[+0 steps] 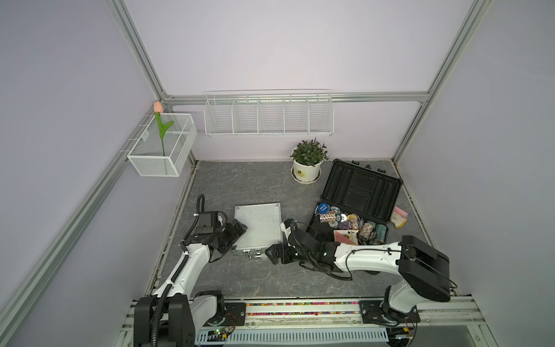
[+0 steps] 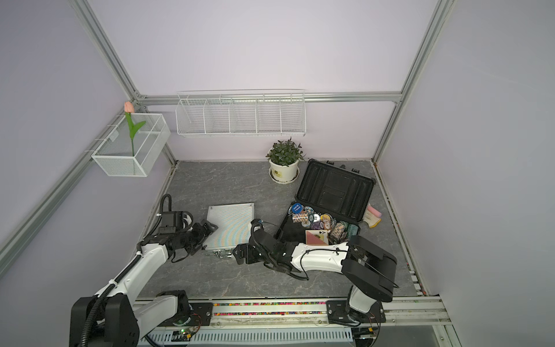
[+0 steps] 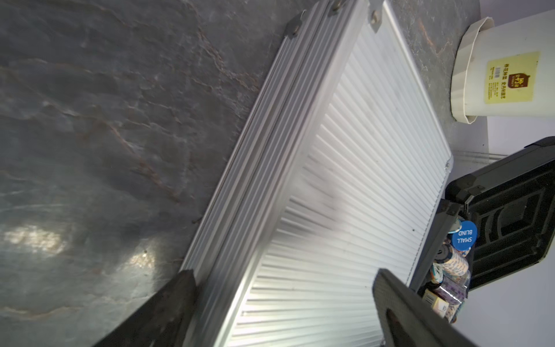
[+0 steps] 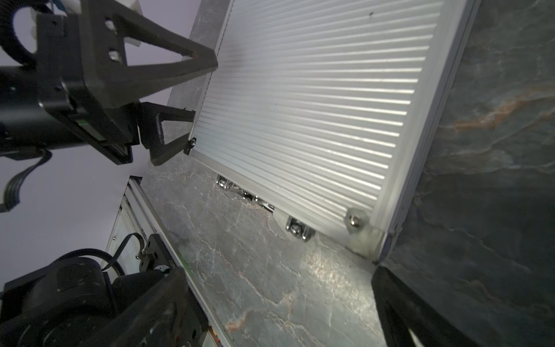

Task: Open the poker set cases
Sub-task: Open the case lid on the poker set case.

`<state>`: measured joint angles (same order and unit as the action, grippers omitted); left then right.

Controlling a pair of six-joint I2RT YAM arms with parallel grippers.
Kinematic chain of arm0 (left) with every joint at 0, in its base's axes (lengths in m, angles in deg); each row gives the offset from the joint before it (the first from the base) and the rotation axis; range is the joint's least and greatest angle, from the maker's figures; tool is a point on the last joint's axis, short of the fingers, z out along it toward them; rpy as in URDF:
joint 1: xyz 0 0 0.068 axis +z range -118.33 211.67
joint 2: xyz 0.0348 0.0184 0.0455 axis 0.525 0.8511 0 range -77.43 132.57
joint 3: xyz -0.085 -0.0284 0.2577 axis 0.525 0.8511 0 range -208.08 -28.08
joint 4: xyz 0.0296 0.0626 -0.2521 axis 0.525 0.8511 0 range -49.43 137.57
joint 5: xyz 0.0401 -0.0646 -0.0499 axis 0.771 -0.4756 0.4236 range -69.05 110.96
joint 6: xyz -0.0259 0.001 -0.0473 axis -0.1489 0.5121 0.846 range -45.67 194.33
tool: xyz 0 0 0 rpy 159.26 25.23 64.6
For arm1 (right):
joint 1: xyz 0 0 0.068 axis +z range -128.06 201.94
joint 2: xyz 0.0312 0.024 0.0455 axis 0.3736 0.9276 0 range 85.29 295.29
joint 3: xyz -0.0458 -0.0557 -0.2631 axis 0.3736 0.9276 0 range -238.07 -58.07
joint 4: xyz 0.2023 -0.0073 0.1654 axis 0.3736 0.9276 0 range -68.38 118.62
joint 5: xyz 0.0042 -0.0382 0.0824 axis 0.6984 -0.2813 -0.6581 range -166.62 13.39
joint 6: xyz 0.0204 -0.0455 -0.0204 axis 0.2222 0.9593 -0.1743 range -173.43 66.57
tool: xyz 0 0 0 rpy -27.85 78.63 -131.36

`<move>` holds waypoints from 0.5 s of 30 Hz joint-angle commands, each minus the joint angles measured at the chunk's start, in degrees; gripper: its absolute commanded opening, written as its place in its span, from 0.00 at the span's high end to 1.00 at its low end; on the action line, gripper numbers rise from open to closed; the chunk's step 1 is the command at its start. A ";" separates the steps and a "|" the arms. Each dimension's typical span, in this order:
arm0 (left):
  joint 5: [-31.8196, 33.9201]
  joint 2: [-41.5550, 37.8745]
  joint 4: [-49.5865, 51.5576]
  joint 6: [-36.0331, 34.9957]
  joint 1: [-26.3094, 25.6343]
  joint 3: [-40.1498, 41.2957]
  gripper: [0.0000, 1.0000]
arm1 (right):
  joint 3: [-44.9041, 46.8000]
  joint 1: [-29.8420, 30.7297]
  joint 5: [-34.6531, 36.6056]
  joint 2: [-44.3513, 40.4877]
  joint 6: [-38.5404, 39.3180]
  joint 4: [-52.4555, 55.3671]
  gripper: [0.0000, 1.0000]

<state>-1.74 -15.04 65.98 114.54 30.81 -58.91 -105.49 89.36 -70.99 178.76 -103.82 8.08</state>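
Right, the silver case [image 1: 258, 228] lies flat near the middle of the counter [image 1: 240, 183], its ribbed lid down on the base. From the left wrist I see the seam along its side closed. The dark case [image 1: 360, 189] sits to its right, toward the back corner, and it is open. Its lid stands tilted back, and its base is heaped with chips [image 1: 345, 220], with cards [image 1: 345, 237] at the near side. A plant pot [image 1: 306, 171] stands behind, between the 2 cases and close to the wall.

My left pincer [image 1: 235, 232] stands wide at the silver case's left edge, near the front corner. From the right wrist I see 1 finger above the ribbed lid and the other low, right at the corner bracket. I cannot tell whether either one touches. It holds nothing.

My right pincer [image 1: 270, 254] is wide too, low over the counter just off the case's front right corner, with only bare counter between its fingers. 2 chrome latches [image 4: 297, 229] hang off the front edge, near it but apart from it. Whether they are undone I cannot tell.
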 commanded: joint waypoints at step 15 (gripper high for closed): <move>8.33 -7.96 -4.59 -0.54 0.07 4.67 0.06 | 4.18 2.46 7.16 15.55 -4.31 -29.25 0.10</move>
<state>5.12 -22.58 62.57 114.34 30.81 -54.10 -100.87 91.74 -65.61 192.34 -106.22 -16.79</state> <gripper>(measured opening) 0.941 0.899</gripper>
